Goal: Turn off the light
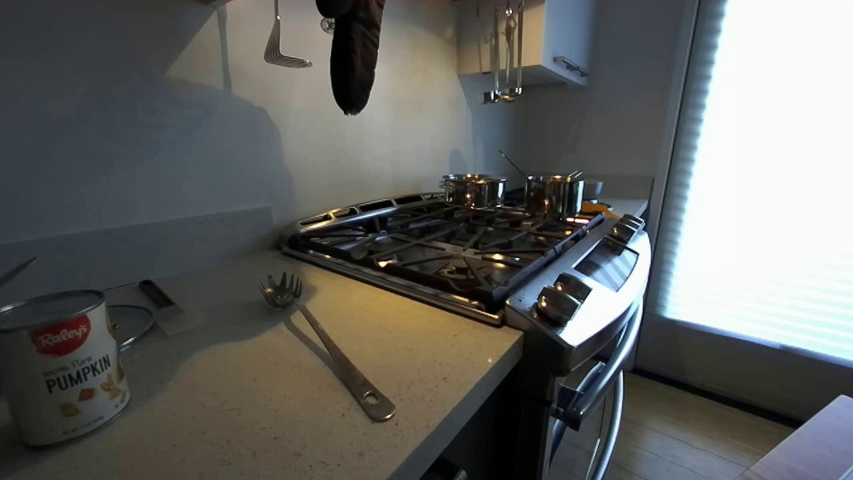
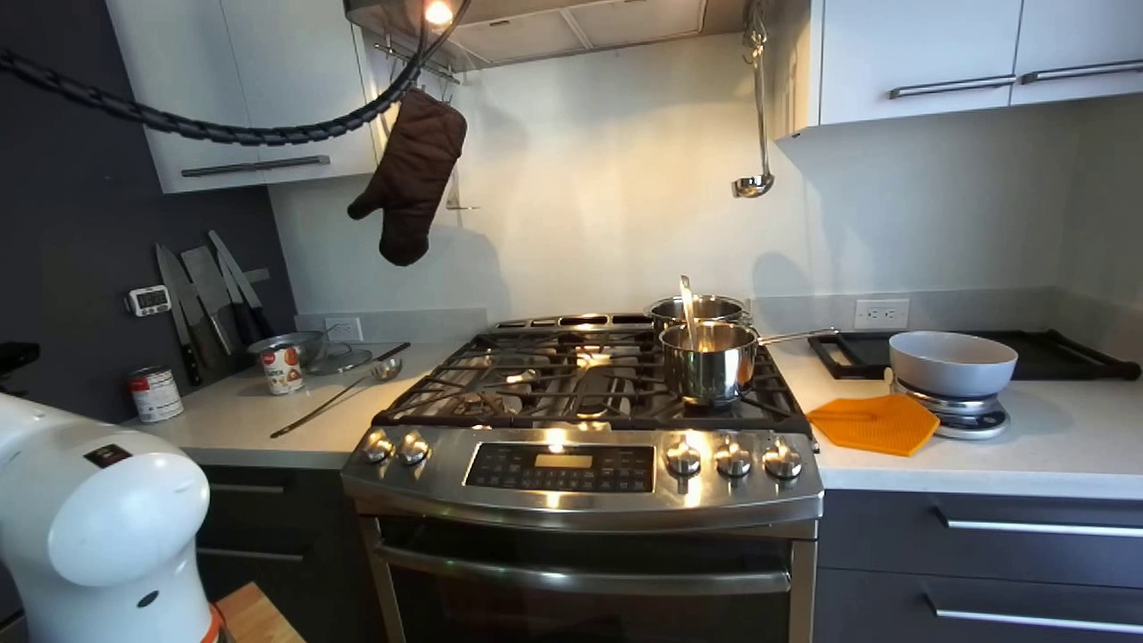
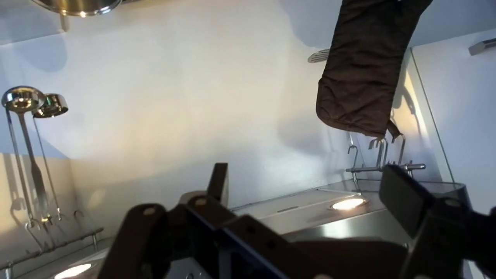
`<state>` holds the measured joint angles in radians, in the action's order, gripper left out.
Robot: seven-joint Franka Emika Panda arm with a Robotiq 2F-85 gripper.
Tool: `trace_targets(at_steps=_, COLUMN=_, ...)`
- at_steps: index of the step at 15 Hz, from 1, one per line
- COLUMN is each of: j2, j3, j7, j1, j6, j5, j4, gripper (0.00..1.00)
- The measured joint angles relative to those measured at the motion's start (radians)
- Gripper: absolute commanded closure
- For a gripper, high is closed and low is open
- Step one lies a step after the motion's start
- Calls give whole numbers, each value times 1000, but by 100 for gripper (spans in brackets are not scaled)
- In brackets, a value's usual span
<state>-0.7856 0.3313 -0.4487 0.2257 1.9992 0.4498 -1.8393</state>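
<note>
The range hood (image 2: 536, 40) hangs above the stove; its underside also shows in the wrist view (image 3: 306, 211). A lit round lamp (image 3: 348, 204) glows in the hood, and another lit lamp (image 3: 73, 271) shows at the lower left. A lit lamp (image 2: 438, 12) also shows in an exterior view. My gripper (image 3: 313, 192) is open and empty, its fingers apart with the hood underside and a lit lamp seen between them. The wrist picture stands upside down. Any switch is hidden or out of view. The gripper is outside both exterior views.
A brown oven mitt (image 3: 360, 73) hangs from a hook rail (image 3: 383, 168) beside the hood. Ladles (image 3: 23, 100) hang at the opposite side. Pots (image 2: 710, 362) stand on the gas stove (image 2: 580, 509). A black cable (image 2: 241, 134) and the white arm (image 2: 116, 527) show in an exterior view.
</note>
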Motion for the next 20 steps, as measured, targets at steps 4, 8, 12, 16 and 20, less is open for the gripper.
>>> trace_targets(at_steps=4, j2=106, j3=2, j7=1, j1=24, j6=60, j5=21, j4=131, gripper=0)
trace_targets(at_steps=8, j2=231, j3=10, j7=1, j1=47, j6=104, j5=61, j4=284, gripper=25)
trace_targets(at_steps=12, j2=343, j3=42, j7=-2, j1=49, j6=130, j5=132, j4=416, gripper=56)
trace_targets(at_steps=16, j2=440, j3=72, j7=-29, j1=37, j6=147, j5=221, j4=499, gripper=88)
trace_targets(at_steps=20, j2=537, j3=66, j7=-63, j1=-1, j6=159, j5=300, j4=568, gripper=100)
